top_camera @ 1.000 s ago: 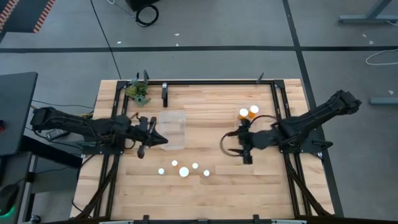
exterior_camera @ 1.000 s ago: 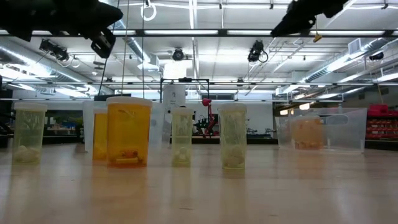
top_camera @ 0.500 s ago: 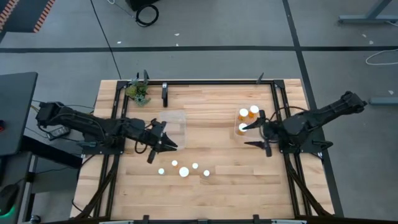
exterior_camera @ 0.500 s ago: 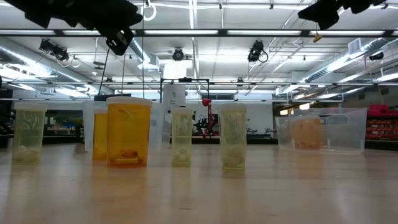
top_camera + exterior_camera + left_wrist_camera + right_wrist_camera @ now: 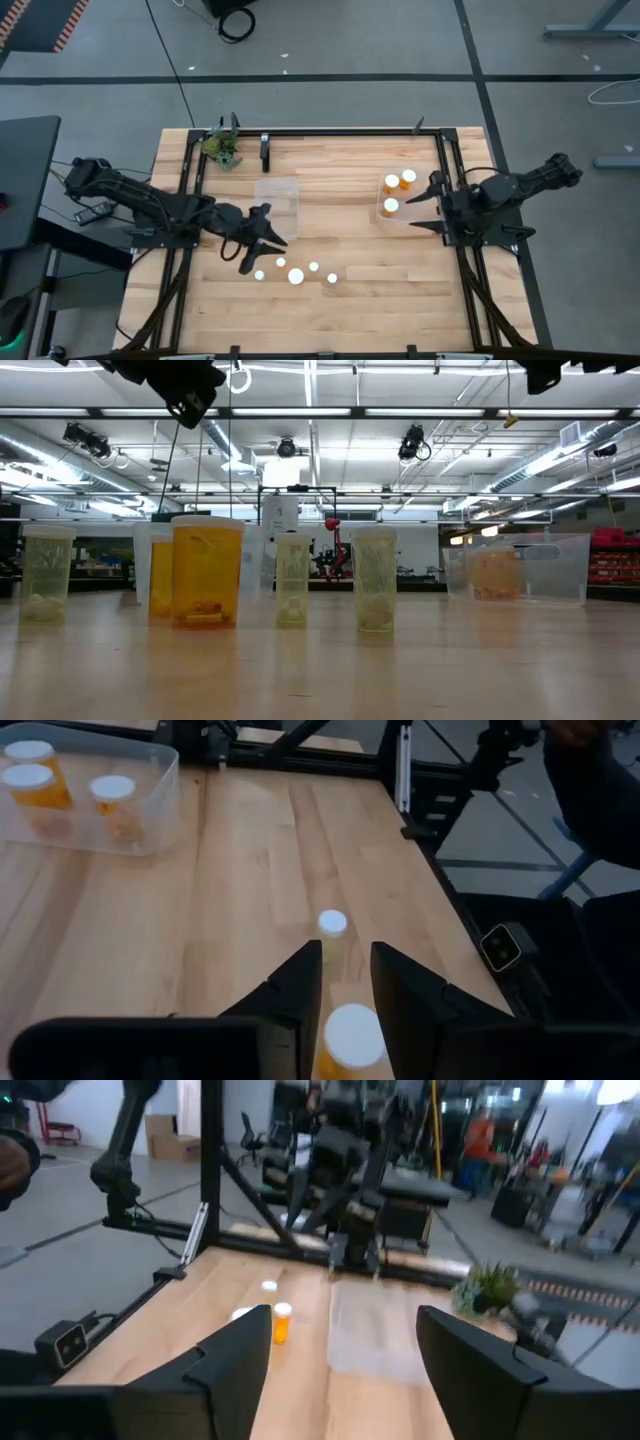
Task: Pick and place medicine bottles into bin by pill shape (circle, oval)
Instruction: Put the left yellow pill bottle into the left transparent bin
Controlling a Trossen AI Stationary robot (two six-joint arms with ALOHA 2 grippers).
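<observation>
Left gripper [image 5: 262,243] hangs over the row of loose medicine bottles [image 5: 295,272] at roughly 6 o'clock on the table [image 5: 350,300], fingers [image 5: 300,982] parted with nothing between them, a white cap showing just below. Right gripper [image 5: 432,206] is out at 3 o'clock beside the clear bin [image 5: 380,210] with three bottles in it, fingers spread wide and empty. A second clear bin [image 5: 285,190] sits near the middle.

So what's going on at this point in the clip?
A two-arm robot is sorting medicine bottles into clear bins. The left gripper hangs open just above the row of loose bottles near the table's front, lined up over one white-capped bottle. The right gripper, open and empty, sits beside the right bin, which holds three bottles. The left bin looks empty.
</observation>
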